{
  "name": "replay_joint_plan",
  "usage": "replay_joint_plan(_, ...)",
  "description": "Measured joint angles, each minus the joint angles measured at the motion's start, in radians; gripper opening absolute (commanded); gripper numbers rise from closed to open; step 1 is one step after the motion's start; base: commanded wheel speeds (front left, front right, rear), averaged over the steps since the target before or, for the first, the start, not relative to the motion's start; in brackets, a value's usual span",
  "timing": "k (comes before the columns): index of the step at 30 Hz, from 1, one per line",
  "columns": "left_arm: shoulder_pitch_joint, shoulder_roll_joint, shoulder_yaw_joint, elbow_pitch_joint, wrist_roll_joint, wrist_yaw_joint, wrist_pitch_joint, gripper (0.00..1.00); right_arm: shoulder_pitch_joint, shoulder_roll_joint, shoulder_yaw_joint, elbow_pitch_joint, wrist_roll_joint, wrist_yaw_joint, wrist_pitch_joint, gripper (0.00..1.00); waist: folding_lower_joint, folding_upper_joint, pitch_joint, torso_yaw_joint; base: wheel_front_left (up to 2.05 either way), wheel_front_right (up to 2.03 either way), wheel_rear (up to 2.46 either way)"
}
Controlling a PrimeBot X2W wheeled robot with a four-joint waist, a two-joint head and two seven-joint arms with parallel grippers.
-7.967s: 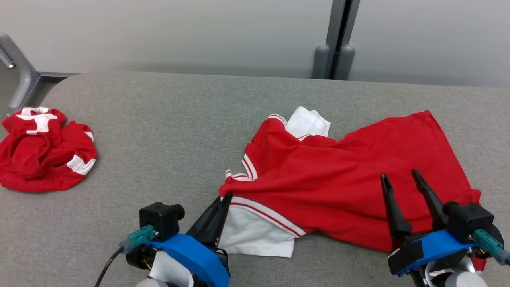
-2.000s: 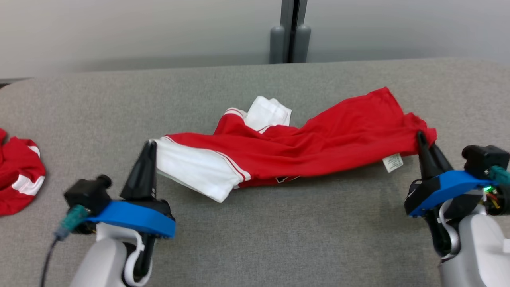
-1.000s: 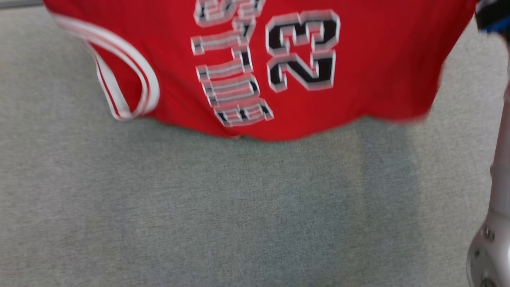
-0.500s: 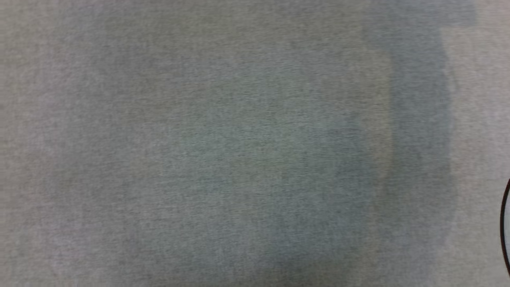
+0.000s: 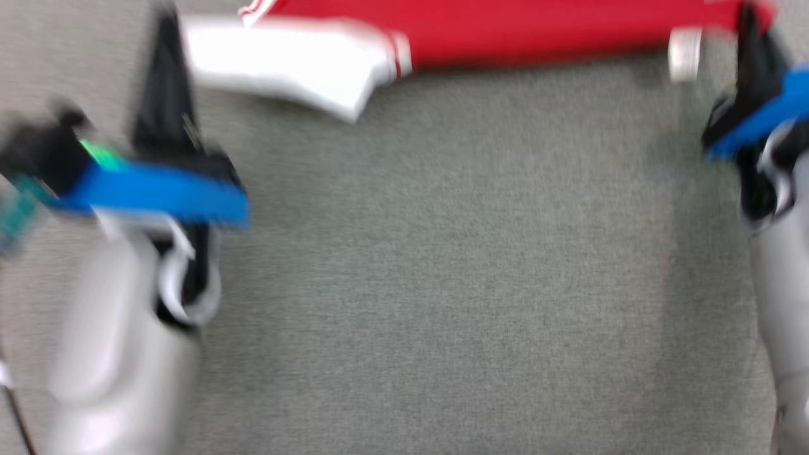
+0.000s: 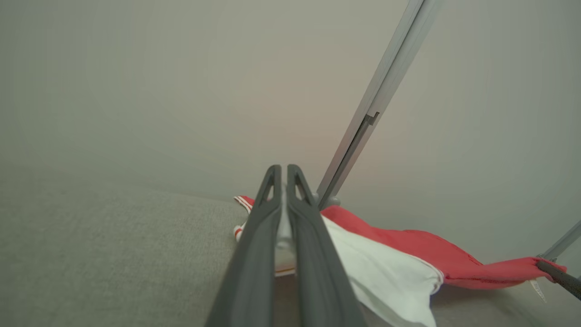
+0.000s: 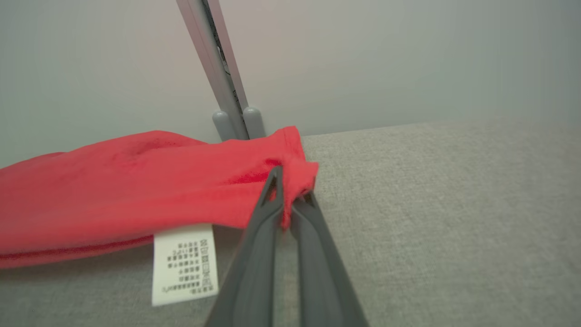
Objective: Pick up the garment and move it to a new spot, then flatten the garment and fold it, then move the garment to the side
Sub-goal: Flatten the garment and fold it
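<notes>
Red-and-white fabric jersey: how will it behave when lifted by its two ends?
Likely floppy: the red-and-white fabric jersey bunches into folds between the left tool and right tool. Probably light: each tool grips only a small pinch. Its loose white sleeve may trail.

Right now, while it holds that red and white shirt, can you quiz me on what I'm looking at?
1. True or false: the left gripper is shut on the white sleeve of the garment.
2. What hangs beside the right gripper? A: a white care label. B: a zipper. C: a button.
3. Fill the gap: the red end of the garment is pinched by the ___ gripper.
Key: 1 true; 2 A; 3 right.
</notes>
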Motion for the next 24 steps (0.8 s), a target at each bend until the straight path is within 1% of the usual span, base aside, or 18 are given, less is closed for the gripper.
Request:
replay_joint_plan(4,0.229,-0.051,-0.032,-0.051,-0.077,0.007,0.043,0.0,0.136,0.001,0.023,-0.005,0.017,0.0,0.077,0.0,-0.0001,0.0,-0.082,0.02,0.0,0.0,0.0)
replay_joint_plan(7,0.382,-0.065,-0.062,-0.112,-0.128,0.024,0.109,0.0,0.244,0.008,0.027,-0.042,0.032,0.0,0.134,0.0,-0.0001,0.0,-0.143,0.025,0.0,0.0,0.0)
replay_joint_plan(9,0.467,-0.07,-0.074,-0.165,-0.164,0.039,0.154,0.0,0.311,0.007,0.006,-0.084,0.031,0.0,0.169,0.0,-0.0002,0.0,-0.183,0.027,0.0,0.0,0.0)
replay_joint_plan(12,0.583,-0.074,-0.09,-0.246,-0.212,0.074,0.217,0.0,0.415,0.014,-0.048,-0.165,0.024,0.0,0.235,0.0,-0.0002,0.0001,-0.231,0.029,0.0,0.0,0.0)
replay_joint_plan(15,0.675,-0.066,-0.101,-0.334,-0.247,0.105,0.274,0.0,0.526,0.049,-0.114,-0.282,-0.002,0.0,0.318,0.0,-0.0002,0.0,-0.266,0.031,0.0,0.0,0.0)
replay_joint_plan(20,0.811,-0.039,-0.121,-0.467,-0.286,0.156,0.347,0.0,0.718,0.132,-0.206,-0.559,-0.041,0.0,0.474,0.0,-0.0001,0.0,-0.291,0.039,0.0,0.0,0.0)
replay_joint_plan(24,0.885,0.005,-0.127,-0.55,-0.281,0.198,0.391,0.0,0.85,0.161,-0.25,-0.768,-0.067,0.0,0.581,0.0,0.0,0.0,-0.294,0.046,0.0,0.0,0.0)
